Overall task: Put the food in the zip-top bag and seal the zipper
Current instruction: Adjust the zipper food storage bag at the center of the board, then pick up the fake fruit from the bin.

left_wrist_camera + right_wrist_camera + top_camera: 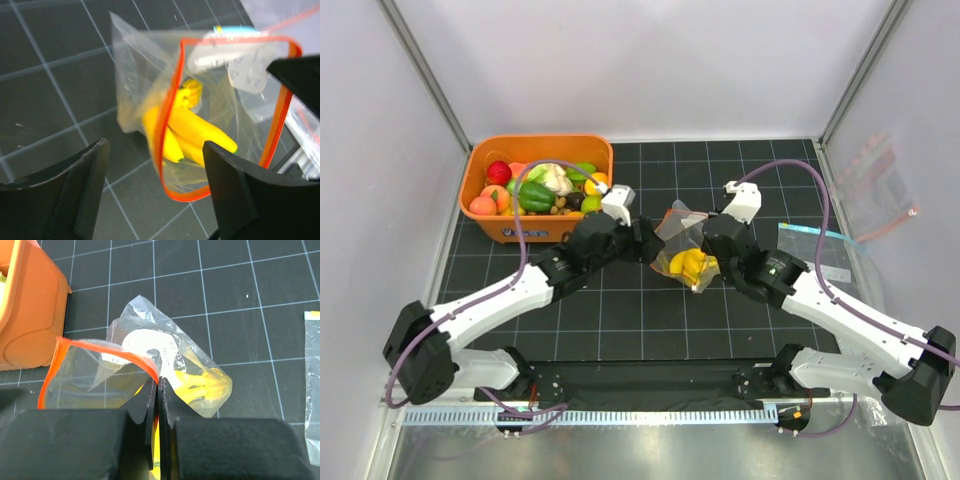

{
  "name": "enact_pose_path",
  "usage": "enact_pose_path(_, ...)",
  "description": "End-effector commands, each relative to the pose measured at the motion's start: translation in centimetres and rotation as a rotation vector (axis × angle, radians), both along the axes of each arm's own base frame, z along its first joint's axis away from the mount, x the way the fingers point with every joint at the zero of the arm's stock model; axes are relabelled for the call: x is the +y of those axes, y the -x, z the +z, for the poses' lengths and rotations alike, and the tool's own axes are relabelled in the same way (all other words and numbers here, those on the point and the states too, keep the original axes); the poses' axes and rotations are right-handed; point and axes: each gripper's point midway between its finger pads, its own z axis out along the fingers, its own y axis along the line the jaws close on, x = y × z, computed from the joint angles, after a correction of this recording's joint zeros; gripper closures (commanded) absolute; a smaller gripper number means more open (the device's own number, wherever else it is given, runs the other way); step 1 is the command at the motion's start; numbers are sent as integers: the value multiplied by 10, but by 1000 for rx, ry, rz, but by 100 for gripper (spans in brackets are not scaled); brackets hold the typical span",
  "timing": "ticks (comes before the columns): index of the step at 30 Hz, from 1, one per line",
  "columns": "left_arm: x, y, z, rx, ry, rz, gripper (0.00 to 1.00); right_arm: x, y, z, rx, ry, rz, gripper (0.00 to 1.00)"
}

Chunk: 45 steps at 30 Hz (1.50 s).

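Sagging between the two arms near the middle of the black gridded mat (620, 320), the crinkly clear plastic zip-top bag (682, 232) has its mouth gaping wide toward the left arm. The thin red-orange zipper (167, 125) runs round that opening as an uneven loop, its two sides well apart and unsealed. A white printed label shows through the wrinkled film. Inside lies a bunch of yellow plastic toy bananas (195, 130), resting low in the bag with the stem end pointing toward the closed bottom.

The right gripper (158, 405) has its jaws pressed together on the bag's mouth edge, pinching the film just where the red-orange strip meets them, so that side of the mouth is held up off the mat. The left gripper (156, 162) has its fingers spread wide with nothing held between them; it sits at the open mouth, and whether a finger touches the film cannot be told.

Behind the left gripper stands an orange plastic bin (540, 228) holding a red apple (498, 172), a green pepper (535, 196), a white cauliflower (555, 178) and peaches (490, 201). A flat clear bag with a light-blue top edge (815, 248) lies on the mat beside the right arm.
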Motion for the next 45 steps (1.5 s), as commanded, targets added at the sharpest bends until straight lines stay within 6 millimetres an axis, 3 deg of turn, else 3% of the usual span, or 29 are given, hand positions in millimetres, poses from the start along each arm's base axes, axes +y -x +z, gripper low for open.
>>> enact_pose_path(1,41,-10,50,-159,-16,151,16,-7,-4,28,-77,-43,-35,99)
enact_pose_path(4,84,-15,64,-209,-55,331,3,-7,-2,31,-83,-53,-31,99)
enact_pose_path(5,107,-20,65,-226,-100,441,0,-7,-2,30,-80,-54,-29,99)
enact_pose_path(9,154,-24,75,-265,-209,646,0,-5,-1,30,-79,-61,-20,99)
enact_pose_path(13,174,-30,77,-298,-302,743,0,-5,-1,32,-82,-66,-22,99)
enact_pose_path(15,186,-37,68,-275,-358,803,0,-7,-1,30,-82,-60,-27,99)
enact_pose_path(17,186,-46,64,-235,-317,798,0,-7,-1,32,-85,-64,-24,99)
enact_pose_path(20,191,-68,60,-165,-238,818,0,-3,0,31,-82,-80,-5,99)
enact_pose_path(21,192,-75,54,-147,-253,826,0,-2,0,30,-81,-81,0,99)
enact_pose_path(25,211,-107,63,-124,-367,914,0,3,-1,22,-73,-79,16,99)
enact_pose_path(30,257,-144,71,-83,-538,1030,0,9,-4,17,-57,-69,22,99)
enact_pose_path(31,262,-151,60,-60,-578,1036,0,9,-4,16,-53,-70,27,99)
enact_pose_path(32,278,-157,59,-47,-597,1060,0,10,-3,17,-53,-76,32,99)
enact_pose_path(39,327,-192,52,10,-653,1122,0,9,-1,22,-70,-102,38,99)
enact_pose_path(45,341,-224,17,64,-683,1100,0,14,0,23,-67,-117,60,99)
